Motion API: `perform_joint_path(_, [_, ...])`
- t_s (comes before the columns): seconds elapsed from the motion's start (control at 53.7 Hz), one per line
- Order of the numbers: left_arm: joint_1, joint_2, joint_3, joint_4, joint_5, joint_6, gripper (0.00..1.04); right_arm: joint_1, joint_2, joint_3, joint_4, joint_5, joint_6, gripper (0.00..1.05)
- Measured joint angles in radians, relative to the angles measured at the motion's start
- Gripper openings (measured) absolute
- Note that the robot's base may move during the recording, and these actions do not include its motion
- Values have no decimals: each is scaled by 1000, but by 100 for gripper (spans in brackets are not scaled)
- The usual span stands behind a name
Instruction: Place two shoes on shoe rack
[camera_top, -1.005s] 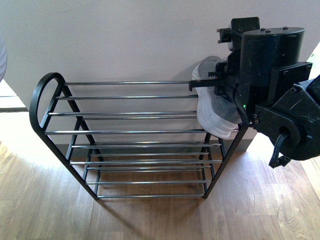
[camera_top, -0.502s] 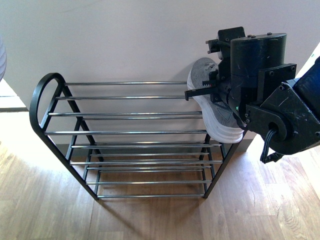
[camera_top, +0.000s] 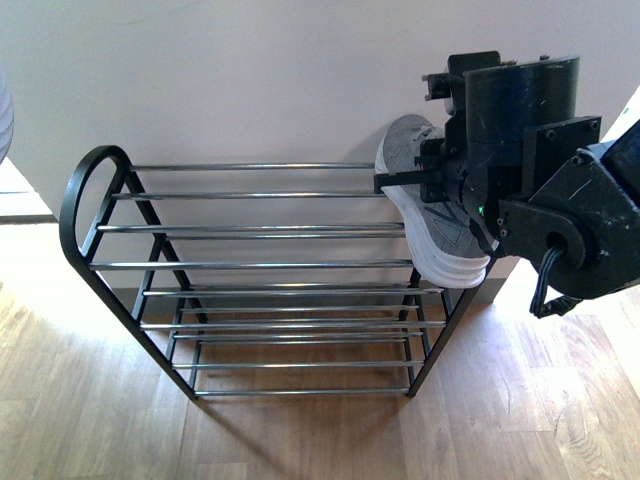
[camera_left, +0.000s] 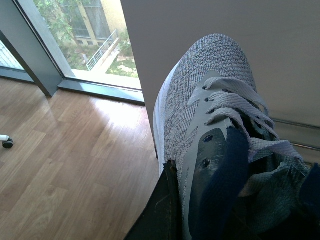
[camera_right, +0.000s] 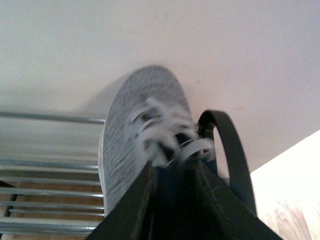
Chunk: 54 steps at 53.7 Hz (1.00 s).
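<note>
floor (camera_top: 300, 430): pale wood planks, smooth, running under the shoe rack (camera_top: 70, 205)
right gripper (camera_right: 174, 175): black jaws nearly closed, opening at the collar of the right arm's shoe (camera_top: 437, 238), probably to let go of it
right arm's shoe: grey knit, thick white ridged sole; resting on the right end of the shoe rack's top tier
left gripper (camera_left: 202, 200): one dark finger lies against the shoe's side, the other is hidden; it looks clamped on the left arm's shoe (camera_left: 200, 85)
left arm's shoe: same knit, flat laces, navy lining; aloft near the shoe rack
shoe rack: black frame, rounded corners, thin chrome bars (camera_top: 250, 265); the right arm's shoe rests on it
wall (camera_top: 250, 70): plain white, behind the shoe rack
</note>
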Motion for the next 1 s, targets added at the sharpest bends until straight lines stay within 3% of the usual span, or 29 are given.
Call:
perform_joint_path(0.223, [0,0,0,0,0,0,2,-30,-207,-119,-35,-40,-3,54])
perform_joint_path(0.335, [0,0,0,0,0,0,2,-89,-422,-257,-79,-62,-40,73])
perform_joint_path(0.447, [0,0,0,0,0,0,2,-137,-532,-343,-28,-64,-61,84])
perform_joint_path(0.54, [0,0,0,0,-1,0,2,-167,-562,-399,140,-115,-60,74])
perform_joint_path(0.633, [0,0,0,0,1,0,2,-188,-615,-522,277,-170,-60,55])
perform_joint_path(0.874, [0,0,0,0,-1,0,2,-238,-781,-694,286,-218,-60,18])
perform_joint_path(0.949, [0,0,0,0,0,0,2,-259,-852,-756,272,-233,-60,2])
perform_joint_path(1.005, [0,0,0,0,1,0,2,-270,-907,-795,256,-249,-60,1])
